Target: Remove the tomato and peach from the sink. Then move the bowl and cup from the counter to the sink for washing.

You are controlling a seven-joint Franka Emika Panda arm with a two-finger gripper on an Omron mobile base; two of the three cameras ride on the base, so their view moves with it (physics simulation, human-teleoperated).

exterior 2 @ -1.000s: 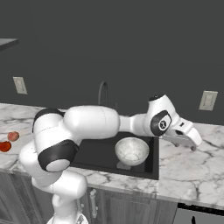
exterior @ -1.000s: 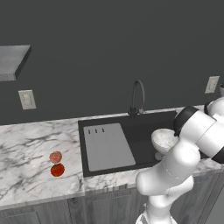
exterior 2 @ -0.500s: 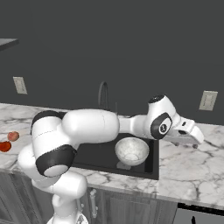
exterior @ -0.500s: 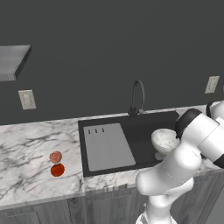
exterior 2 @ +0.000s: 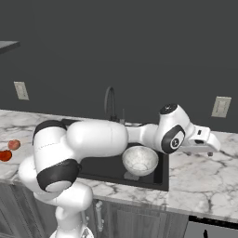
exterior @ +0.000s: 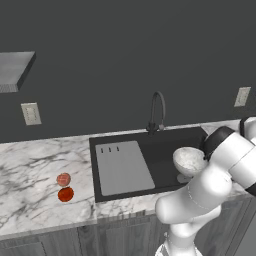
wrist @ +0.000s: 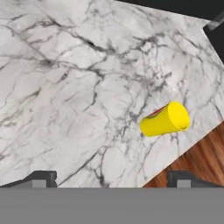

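You have 3 of 4 items done: tomato (exterior: 65, 194) and peach (exterior: 63, 179) lie left of the sink (exterior: 165, 150), bowl (exterior 2: 140, 159) inside it. The spread, empty gripper (exterior 2: 210, 148) hovers right of the sink; the cup (wrist: 165, 119) waits.

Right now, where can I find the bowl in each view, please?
Left base view: the bowl is right of centre, inside the sink, partly behind the arm.
Right base view: bowl is at centre, in the sink's right end.
Hand view: not in it.
Shared landmark: the faucet.
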